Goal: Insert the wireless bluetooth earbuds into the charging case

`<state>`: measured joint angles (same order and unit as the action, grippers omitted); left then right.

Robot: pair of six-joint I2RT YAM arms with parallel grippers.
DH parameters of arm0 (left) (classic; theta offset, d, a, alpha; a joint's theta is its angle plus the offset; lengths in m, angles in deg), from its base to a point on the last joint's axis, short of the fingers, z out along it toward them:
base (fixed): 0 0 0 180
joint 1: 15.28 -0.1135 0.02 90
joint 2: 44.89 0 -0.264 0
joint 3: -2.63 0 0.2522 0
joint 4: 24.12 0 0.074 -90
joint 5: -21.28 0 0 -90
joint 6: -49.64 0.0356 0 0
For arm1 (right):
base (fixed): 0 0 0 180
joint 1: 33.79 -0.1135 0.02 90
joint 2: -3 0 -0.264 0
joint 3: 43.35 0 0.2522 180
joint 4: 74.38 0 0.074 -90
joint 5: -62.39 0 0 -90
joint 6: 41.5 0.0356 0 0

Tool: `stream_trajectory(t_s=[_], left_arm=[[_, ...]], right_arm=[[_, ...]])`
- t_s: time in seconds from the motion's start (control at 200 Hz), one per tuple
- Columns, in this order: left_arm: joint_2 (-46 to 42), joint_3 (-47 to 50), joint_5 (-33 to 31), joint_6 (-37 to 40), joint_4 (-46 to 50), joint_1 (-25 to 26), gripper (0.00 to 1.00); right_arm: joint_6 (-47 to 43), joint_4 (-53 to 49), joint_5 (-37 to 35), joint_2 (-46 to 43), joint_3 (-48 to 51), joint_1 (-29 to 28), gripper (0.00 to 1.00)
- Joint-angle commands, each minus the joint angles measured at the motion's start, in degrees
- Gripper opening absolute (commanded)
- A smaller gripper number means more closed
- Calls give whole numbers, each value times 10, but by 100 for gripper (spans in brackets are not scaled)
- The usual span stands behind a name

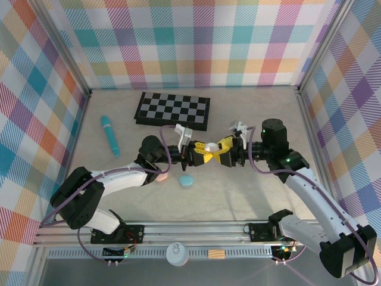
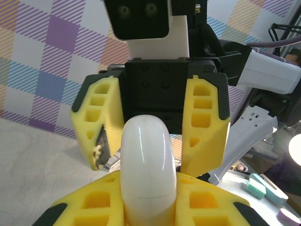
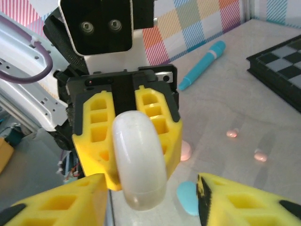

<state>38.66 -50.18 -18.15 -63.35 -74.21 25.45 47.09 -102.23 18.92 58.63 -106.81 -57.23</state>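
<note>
Near edge: both arms reach in from their bases and meet nose to nose over the middle of the table (image 1: 268, 196)

- Pink case (image 1: 159, 177) and light blue case (image 1: 186, 180) lie flat on the table just beside each other, under the left arm's wrist
- Above them, left gripper (image 1: 204, 152) is clamped on the white charging case (image 2: 146, 165). The case is off the table, its rounded end sticking out towards the other arm
- Right gripper (image 1: 225, 147) faces it. Its fingers (image 2: 204, 122) stand apart, one on each side of the case end, with a gap showing on both sides, so no grip
- Two tiny pink earbuds (image 3: 231, 133) sit loose on the table, apart from each other and outside any case, on the near side of the checkerboard (image 1: 172, 110)
- Teal stick (image 1: 110, 135) lies out to the left
- Checkerboard is flat at the far end
</note>
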Motion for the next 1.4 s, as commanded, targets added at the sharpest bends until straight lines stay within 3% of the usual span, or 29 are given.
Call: stream_trajectory(t_s=[0.0, 0.31, 0.58, 0.77, 0.975, 1.16, 1.395], left_arm=[[-2, 2, 21, 21, -50, 0, 9], [-11, 14, 30, 63, -29, 0, 5], [-50, 21, 18, 136, 66, -1, 6], [-75, 40, -25, 205, 111, -1, 6], [-95, 89, -110, 322, 100, -1, 2], [-98, 104, -139, 368, 93, -2, 1], [-95, 127, -133, 349, 39, -18, 1]], right_arm=[[27, 17, -43, 2, -18, -3, 54], [100, 53, -72, 35, -52, -3, 57], [109, 62, -84, 56, -77, -2, 61], [118, 85, -89, 44, -73, -3, 76], [193, 76, -256, 9, -54, 9, 85], [242, -100, -389, 59, -89, 68, 80], [288, -163, -402, 153, -59, 110, 72]])
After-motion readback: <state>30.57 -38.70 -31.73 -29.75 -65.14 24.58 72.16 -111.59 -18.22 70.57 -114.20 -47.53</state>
